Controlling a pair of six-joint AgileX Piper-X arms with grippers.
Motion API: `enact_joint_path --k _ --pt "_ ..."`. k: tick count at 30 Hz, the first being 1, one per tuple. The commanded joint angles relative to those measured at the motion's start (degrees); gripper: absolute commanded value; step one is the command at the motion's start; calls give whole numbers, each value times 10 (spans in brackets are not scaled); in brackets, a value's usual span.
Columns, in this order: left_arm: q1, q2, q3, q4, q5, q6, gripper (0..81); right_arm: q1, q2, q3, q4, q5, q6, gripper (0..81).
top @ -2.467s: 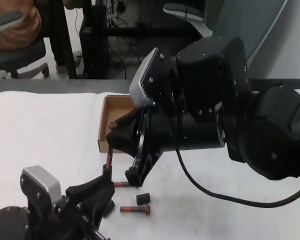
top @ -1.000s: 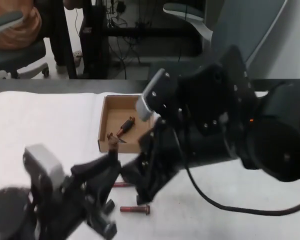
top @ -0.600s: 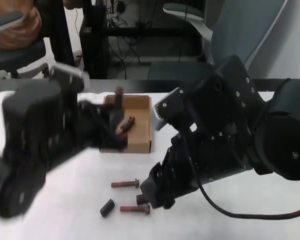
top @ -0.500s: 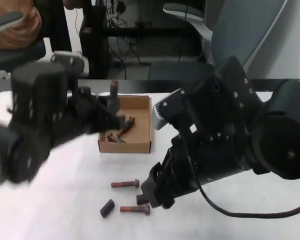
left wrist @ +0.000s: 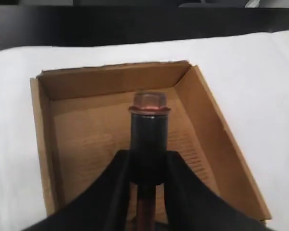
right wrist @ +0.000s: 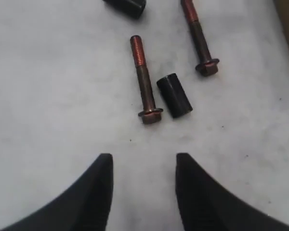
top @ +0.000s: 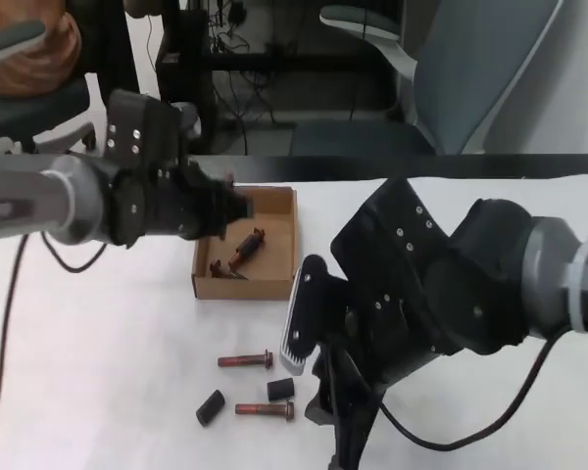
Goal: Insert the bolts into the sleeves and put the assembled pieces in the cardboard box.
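While white cloth (top: 98, 372) bears loose bolts (top: 245, 361), office chairs (top: 490, 78) stand behind.

From behind the arms, the high camera looks forward and down. The left wrist camera sits close above the cardboard box (left wrist: 111, 79), the right wrist camera close above the loose bolts (right wrist: 144, 79); the high view shares both.

White cloth (top: 98, 352) down as the reference point, faintly grained up close. Right along the cloth's far edge, a dark strip of bench (top: 470, 164). Beyond the cloth, off to the far right, a grey-blue office chair (top: 470, 69), pale armrest (top: 367, 24) out beside it. Past the cloth's far left corner, a second chair (top: 39, 103) with a dark seat, something orange (top: 44, 49) just above that seat. Straight behind the cloth's middle, black furniture legs (top: 181, 78) and hanging cables (top: 237, 73).
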Motion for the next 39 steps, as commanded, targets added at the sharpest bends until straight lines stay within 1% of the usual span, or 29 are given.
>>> enact_joint_path --k 1,3,4,5,7,8,12,16,17,20,25,29,33,34,36,37,39 --pt "1 14 -16 7 16 -3 94 -1 10 -19 -12 -1 -66 396" --pt "1 18 -16 7 20 -3 224 2 23 -37 -12 -3 -105 396" --pt "1 18 -16 7 20 -3 314 3 29 -49 -12 -3 -117 396" --pt "1 18 -16 1 21 -3 420 3 38 -62 -12 -3 -129 396" --pt "3 18 -16 -10 35 -3 672 3 59 -87 -8 -3 -146 396" --pt "5 18 -18 -10 43 -12 700 3 70 -102 -3 -3 -154 396" --pt "18 5 -18 0 81 -46 700 3 125 -153 29 7 -175 396" --pt "44 -27 -18 39 92 -21 700 5 172 -182 65 77 -207 395" --pt "54 -38 -18 52 92 -7 700 2 180 -186 78 82 -208 395" --pt "85 -68 -18 73 92 7 700 -1 190 -190 100 83 -208 395" --pt "127 -109 -16 76 93 1 700 -1 190 -189 74 68 -208 389" --pt "140 -135 -16 78 93 2 700 4 191 -189 63 54 -208 389" --pt "141 -147 -16 77 93 -1 700 8 194 -189 64 45 -208 384" --pt "141 -148 -16 77 93 -6 700 8 199 -189 64 44 -208 357" --pt "141 -148 -16 77 93 -13 700 8 208 -189 64 44 -208 279" --pt "141 -148 -16 81 93 -13 700 9 215 -189 64 44 -208 217" --pt "140 -148 -16 88 93 -8 700 10 223 -189 64 44 -208 123"
